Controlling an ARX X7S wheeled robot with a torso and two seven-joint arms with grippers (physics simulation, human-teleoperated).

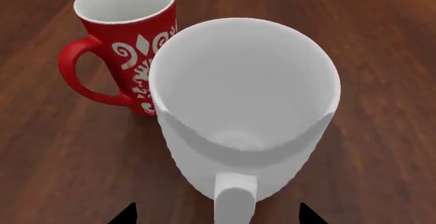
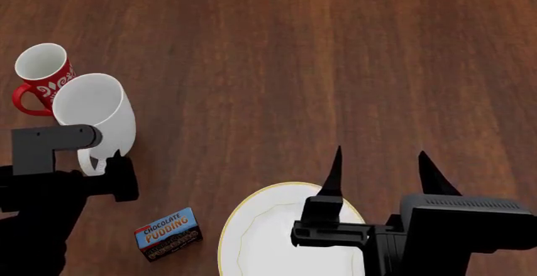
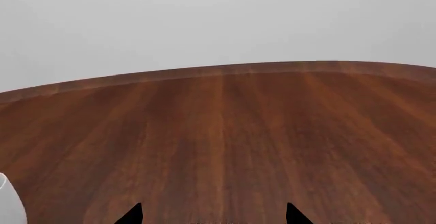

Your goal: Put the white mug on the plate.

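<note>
The white mug point(image 2: 92, 115) stands upright on the wooden table at the left, its handle point(image 1: 235, 203) turned toward my left gripper. My left gripper point(image 1: 218, 216) is open, and its fingertips point(image 1: 128, 215) stand on either side of the handle without touching it; it also shows in the head view point(image 2: 99, 161). The plate point(image 2: 251, 232), white with a gold rim, lies at the near middle of the table. My right gripper point(image 2: 379, 163) is open and empty, just beyond the plate's far right edge; its wrist view point(image 3: 211, 216) shows bare table ahead and part of a white object at the lower left edge.
A red mug with white patterns point(image 2: 38, 75) stands close behind the white mug, nearly touching it point(image 1: 126, 40). A chocolate pudding box point(image 2: 168, 233) lies between the white mug and the plate. The table's far edge point(image 3: 225, 71) shows in the right wrist view.
</note>
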